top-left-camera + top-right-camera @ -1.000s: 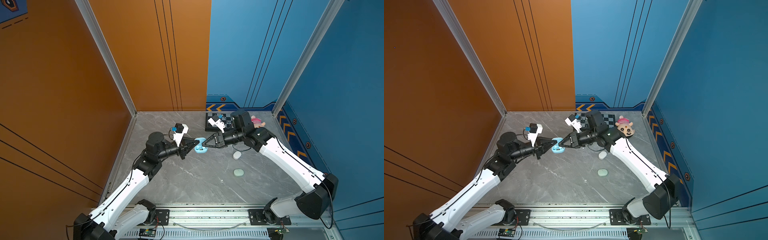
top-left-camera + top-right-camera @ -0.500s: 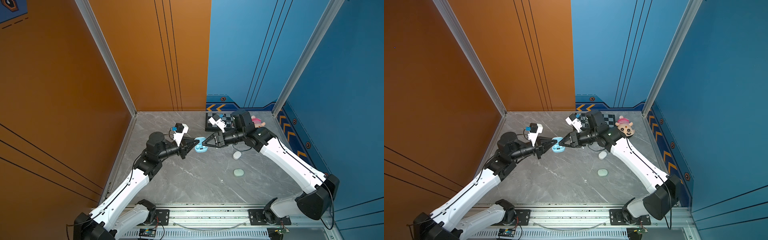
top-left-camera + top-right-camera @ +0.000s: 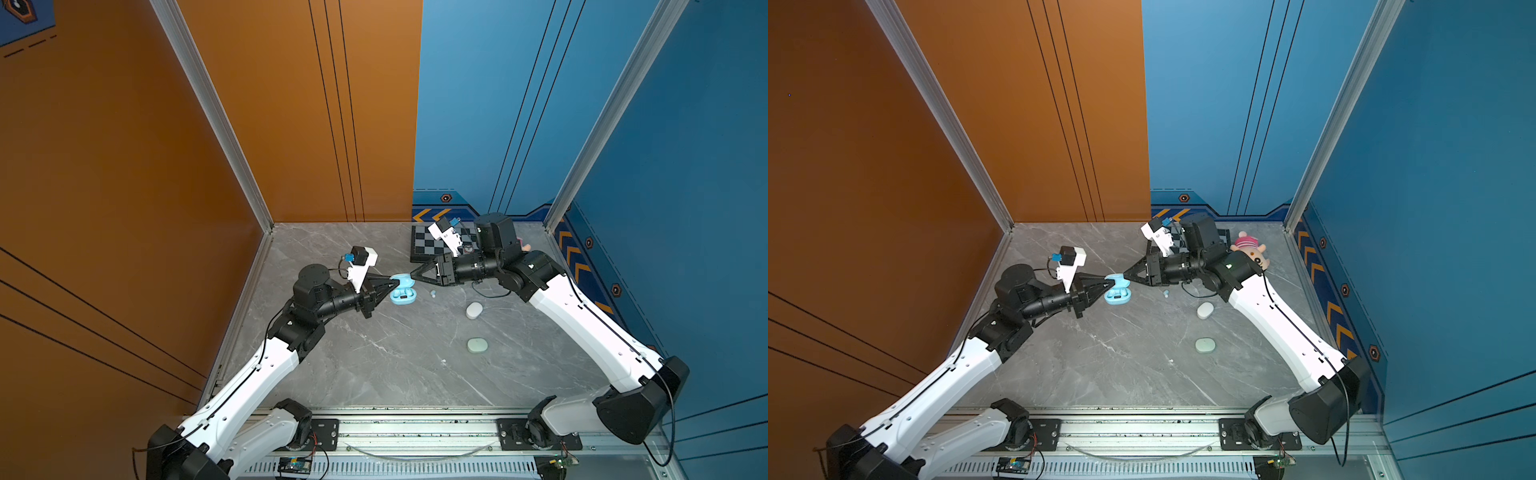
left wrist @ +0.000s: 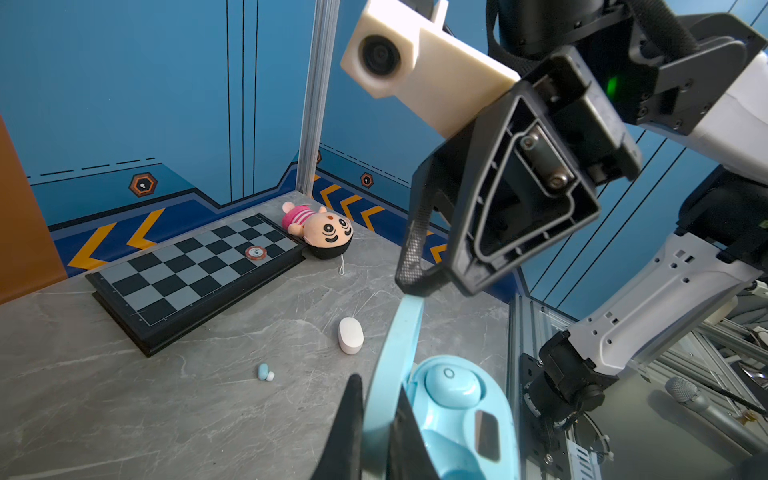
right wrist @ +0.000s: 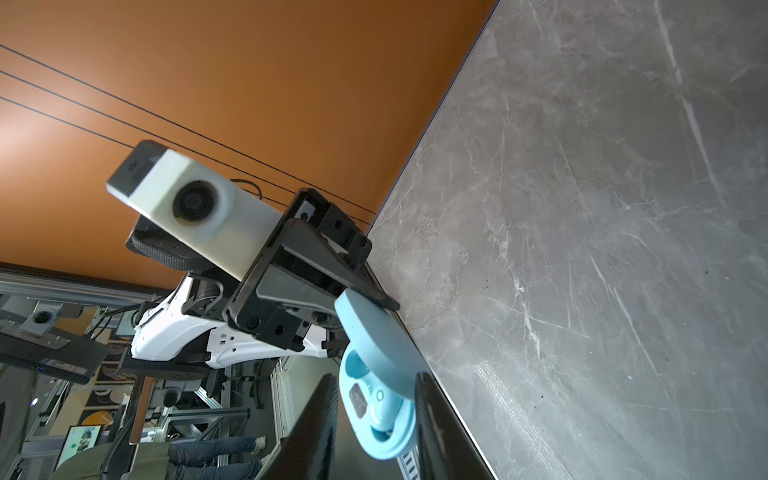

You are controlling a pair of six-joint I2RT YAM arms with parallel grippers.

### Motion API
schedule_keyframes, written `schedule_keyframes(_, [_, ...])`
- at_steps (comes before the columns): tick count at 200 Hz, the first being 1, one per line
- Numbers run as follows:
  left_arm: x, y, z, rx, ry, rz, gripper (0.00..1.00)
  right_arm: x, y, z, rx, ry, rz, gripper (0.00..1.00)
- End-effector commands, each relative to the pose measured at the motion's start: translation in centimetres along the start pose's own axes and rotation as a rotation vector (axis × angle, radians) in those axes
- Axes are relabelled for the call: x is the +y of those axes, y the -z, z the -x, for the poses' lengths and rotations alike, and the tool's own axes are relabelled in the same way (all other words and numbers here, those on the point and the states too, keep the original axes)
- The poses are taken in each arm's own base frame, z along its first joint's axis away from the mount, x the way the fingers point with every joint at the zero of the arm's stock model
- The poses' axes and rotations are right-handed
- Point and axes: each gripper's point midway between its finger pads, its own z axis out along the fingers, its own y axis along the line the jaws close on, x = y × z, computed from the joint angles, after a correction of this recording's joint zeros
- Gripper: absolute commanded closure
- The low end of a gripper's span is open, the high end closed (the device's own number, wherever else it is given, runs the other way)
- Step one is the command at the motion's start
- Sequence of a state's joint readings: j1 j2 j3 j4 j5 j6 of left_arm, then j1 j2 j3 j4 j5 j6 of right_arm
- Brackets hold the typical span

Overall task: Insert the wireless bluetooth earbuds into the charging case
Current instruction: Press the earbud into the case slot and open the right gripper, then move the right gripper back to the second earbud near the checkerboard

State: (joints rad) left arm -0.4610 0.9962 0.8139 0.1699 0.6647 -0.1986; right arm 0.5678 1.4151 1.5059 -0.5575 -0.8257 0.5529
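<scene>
A pale blue charging case (image 3: pixel 404 294) (image 3: pixel 1118 294) hangs open well above the table at mid-left. My left gripper (image 3: pixel 397 284) (image 4: pixel 378 386) is shut on its raised lid (image 4: pixel 397 340). One pale blue earbud (image 4: pixel 453 384) sits in the case base (image 5: pixel 376 432); what is in the other well I cannot tell. My right gripper (image 3: pixel 412 275) (image 5: pixel 376 378) faces the case from the other side, open, with its fingertips by the lid's edge. A loose pale blue earbud (image 3: pixel 433 294) (image 4: pixel 264 371) lies on the table below.
A white case (image 3: pixel 474 310) (image 4: pixel 350 334) and a mint green case (image 3: pixel 477 345) lie shut to the right. A chessboard (image 3: pixel 428 245) with a chip (image 4: pixel 255 252) and a plush doll (image 3: pixel 1250 249) sit at the back wall. A tiny white bit (image 3: pixel 444 361) lies in front.
My right gripper's jaws have spread apart at the case and its tip has drawn back slightly. The left gripper and the case have stayed put.
</scene>
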Motion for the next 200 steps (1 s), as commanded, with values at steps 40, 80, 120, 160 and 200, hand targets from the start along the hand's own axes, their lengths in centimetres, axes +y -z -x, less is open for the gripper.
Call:
schedule_keyframes(40, [-0.7, 0.3, 2.3, -0.063, -0.073, 0.004, 1.0, 1.1, 1.3, 1.1, -0.059, 0.04, -0.017, 0.67])
schedule_keyframes(80, [0.7, 1.3, 2.2, -0.085, -0.09, 0.097, 1.0, -3.3, 3.5, 3.2, -0.192, -0.083, -0.187, 0.64])
schedule_keyframes(120, [1.6, 2.3, 1.4, -0.071, -0.09, 0.16, 1.0, -12.4, 5.5, 1.5, -0.196, -0.268, -0.561, 0.63])
schedule_keyframes(160, [2.3, 2.7, -0.1, -0.048, -0.075, 0.19, 1.0, -20.9, 7.1, -0.9, -0.237, -0.529, -0.931, 0.6])
schedule_keyframes(200, [3.2, 2.8, -1.8, -0.026, -0.058, 0.22, 1.0, -25.8, 3.4, -1.7, -0.203, -0.625, -1.073, 0.56])
